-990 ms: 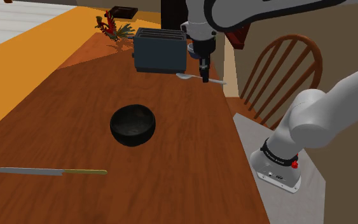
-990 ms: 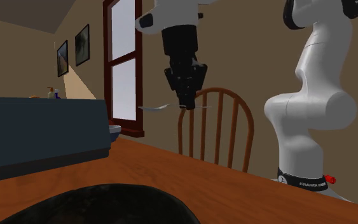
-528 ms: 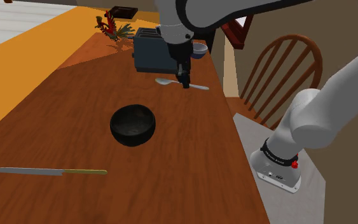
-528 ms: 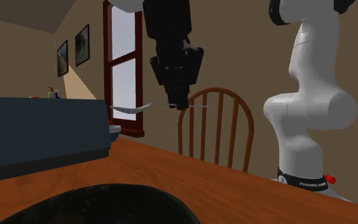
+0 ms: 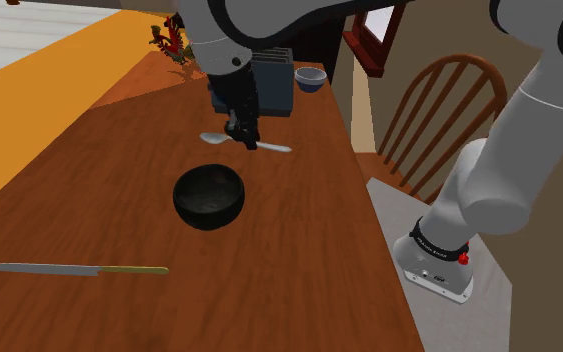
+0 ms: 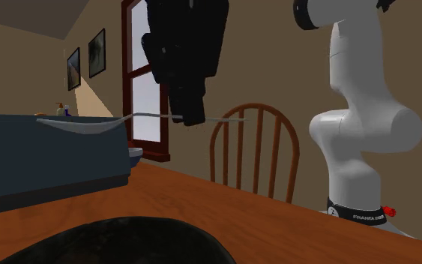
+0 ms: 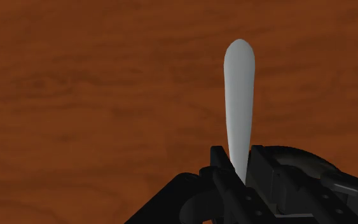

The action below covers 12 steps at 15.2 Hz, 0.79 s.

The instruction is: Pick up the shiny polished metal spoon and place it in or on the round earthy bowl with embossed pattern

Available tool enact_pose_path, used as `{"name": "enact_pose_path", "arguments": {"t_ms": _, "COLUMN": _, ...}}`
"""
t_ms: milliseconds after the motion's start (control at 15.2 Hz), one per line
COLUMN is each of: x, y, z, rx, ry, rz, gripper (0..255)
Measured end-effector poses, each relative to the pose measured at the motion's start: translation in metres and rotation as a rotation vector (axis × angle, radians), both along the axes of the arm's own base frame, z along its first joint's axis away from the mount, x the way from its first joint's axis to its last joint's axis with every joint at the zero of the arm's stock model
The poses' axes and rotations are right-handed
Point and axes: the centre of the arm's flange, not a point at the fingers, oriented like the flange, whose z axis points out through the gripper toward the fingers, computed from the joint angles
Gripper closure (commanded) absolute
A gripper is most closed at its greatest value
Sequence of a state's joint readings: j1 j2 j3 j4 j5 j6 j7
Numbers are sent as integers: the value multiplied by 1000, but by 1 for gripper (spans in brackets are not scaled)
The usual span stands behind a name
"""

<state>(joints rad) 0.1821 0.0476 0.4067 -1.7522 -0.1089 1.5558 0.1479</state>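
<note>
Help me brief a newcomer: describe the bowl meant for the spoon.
Start at the long wooden table and find the dark toaster at its far end. Mid-table, nearer the shoulder camera, sits the bowl: round and near-black, unlike the small pale bowl beside the toaster.

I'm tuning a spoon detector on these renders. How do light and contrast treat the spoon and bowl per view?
Shoulder view: the pale grey spoon in the black pincer stands out against the brown wooden table; the round dark bowl nearly black. Second exterior view: dim, the spoon a thin pale line. Wrist view: flat grey spoon, no glare.
</note>
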Motion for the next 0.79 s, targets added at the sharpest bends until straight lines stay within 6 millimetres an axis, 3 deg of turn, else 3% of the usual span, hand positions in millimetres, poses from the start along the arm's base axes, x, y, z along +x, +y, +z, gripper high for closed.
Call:
{"name": "enact_pose_path", "arguments": {"t_ms": 396, "x": 28, "y": 73, "z": 0, "rx": 1, "ry": 0, "rz": 1, "gripper": 255}}
{"name": "enact_pose_path", "arguments": {"t_ms": 792, "x": 33, "y": 86, "z": -24, "rx": 0, "ry": 0, "rz": -2, "gripper": 255}}
